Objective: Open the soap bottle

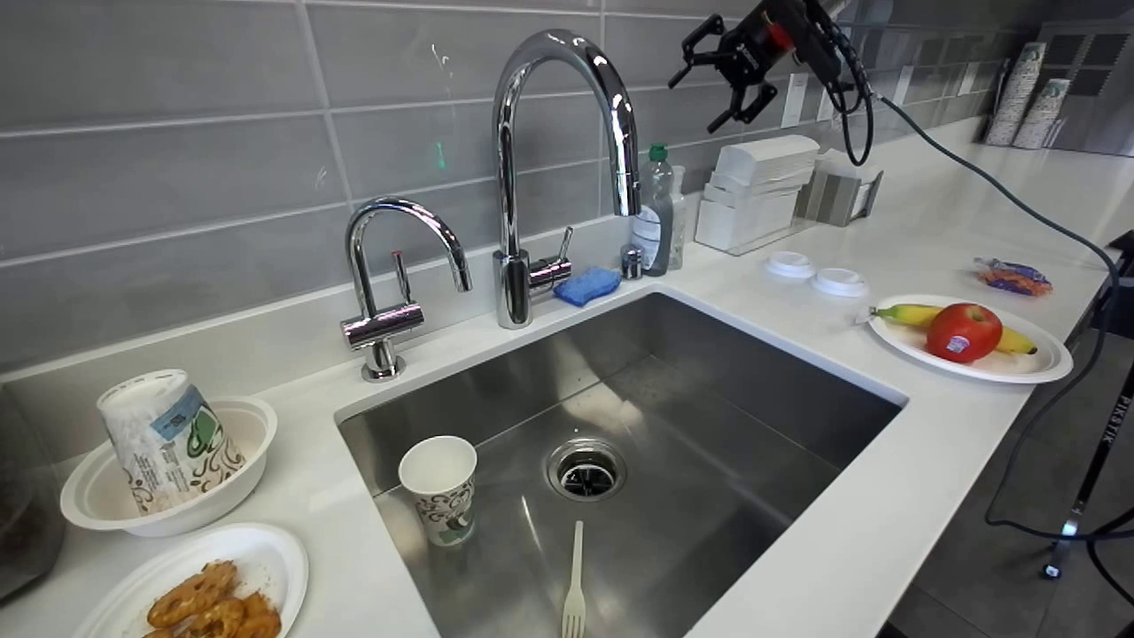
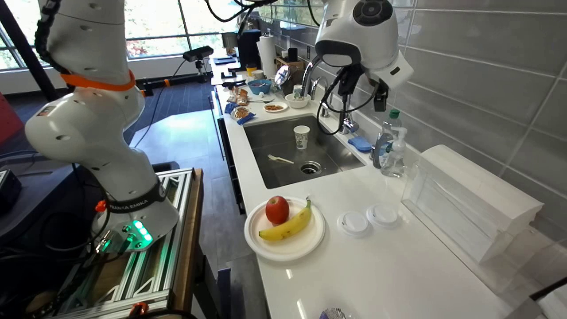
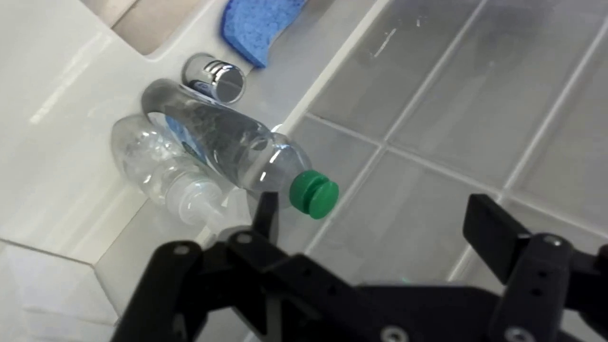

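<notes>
End effector [image 3: 373, 203] | jaws parted | soap bottle [image 3: 225, 133] upright below, apart

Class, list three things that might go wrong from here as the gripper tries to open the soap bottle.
The gripper could knock over the pump bottle close beside the soap bottle.
In the wrist view, the green cap shows nearer one jaw than the other, so a straight approach might miss it.
Nothing holds the soap bottle steady, so working the cap might tip it.
</notes>
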Motion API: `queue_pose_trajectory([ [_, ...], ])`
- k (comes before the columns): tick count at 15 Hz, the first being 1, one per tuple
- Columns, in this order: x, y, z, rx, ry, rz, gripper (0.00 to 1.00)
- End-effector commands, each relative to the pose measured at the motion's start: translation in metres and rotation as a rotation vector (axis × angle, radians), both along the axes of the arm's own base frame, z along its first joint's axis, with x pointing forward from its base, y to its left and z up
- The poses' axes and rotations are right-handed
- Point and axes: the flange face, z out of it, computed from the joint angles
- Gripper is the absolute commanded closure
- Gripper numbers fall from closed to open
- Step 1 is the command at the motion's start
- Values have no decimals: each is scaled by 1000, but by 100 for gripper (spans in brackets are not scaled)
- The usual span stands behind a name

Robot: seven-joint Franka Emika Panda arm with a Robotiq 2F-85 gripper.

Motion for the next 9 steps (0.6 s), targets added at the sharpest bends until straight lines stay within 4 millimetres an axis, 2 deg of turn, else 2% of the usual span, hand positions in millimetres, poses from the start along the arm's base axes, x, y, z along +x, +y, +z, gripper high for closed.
queue_pose_trajectory([
  [1, -3, -14, -7, 151, -74, -90, 0],
  [2, -8, -16, -15, 160, -85, -96, 0],
  [3, -3, -12, -3, 118, -61, -64, 0],
  [7, -4, -21, -13, 148, -74, -78, 0],
  [9, -1, -22, -26, 159, -61, -64, 0],
])
